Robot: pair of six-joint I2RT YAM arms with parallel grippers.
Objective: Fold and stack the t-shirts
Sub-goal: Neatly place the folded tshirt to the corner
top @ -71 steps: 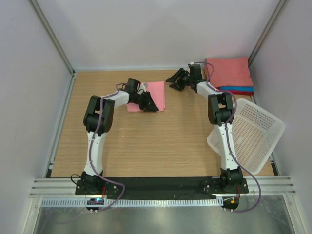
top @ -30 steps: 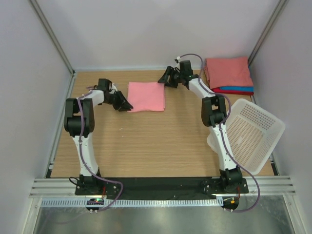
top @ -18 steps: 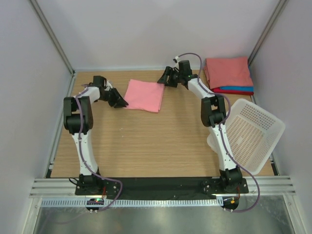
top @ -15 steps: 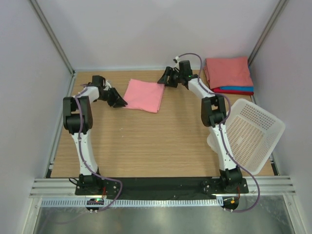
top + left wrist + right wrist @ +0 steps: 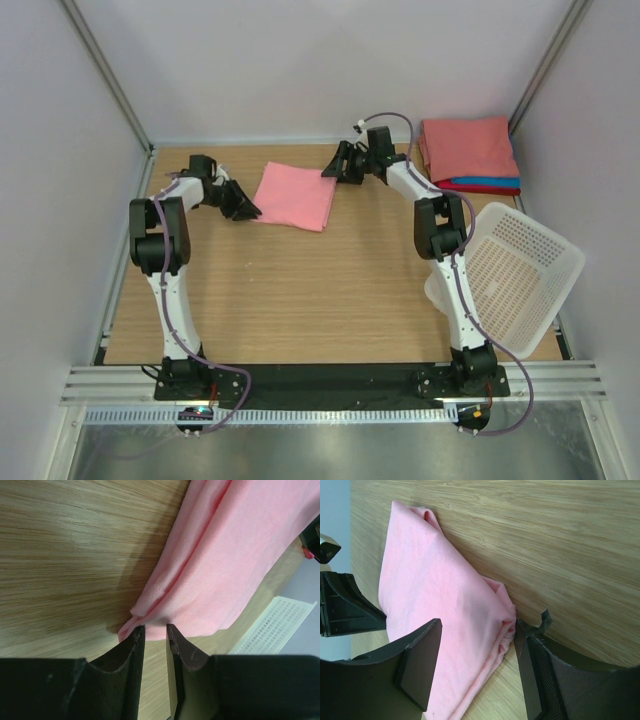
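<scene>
A folded salmon-pink t-shirt [image 5: 295, 196] lies flat at the back middle of the table, slightly skewed. My left gripper [image 5: 240, 206] is at its left front corner. In the left wrist view the jaws [image 5: 155, 626] stand a narrow gap apart, with their tips touching the shirt's corner [image 5: 131, 628] and nothing held between them. My right gripper [image 5: 334, 166] is at the shirt's back right corner. It is wide open [image 5: 477, 630] and straddles that corner of the shirt [image 5: 445, 605]. A stack of folded t-shirts [image 5: 467, 146], coral on top with blue and red edges below, lies at the back right.
A white plastic mesh basket [image 5: 520, 270] lies tilted at the right edge of the table, beside the right arm. The enclosure walls close in the back and both sides. Bare wooden table [image 5: 300, 300] stretches in front of the shirt.
My left gripper came off the shirt's top and moved left to its corner. My right gripper moved slightly left at the shirt's back right corner. The shirt turned slightly.
</scene>
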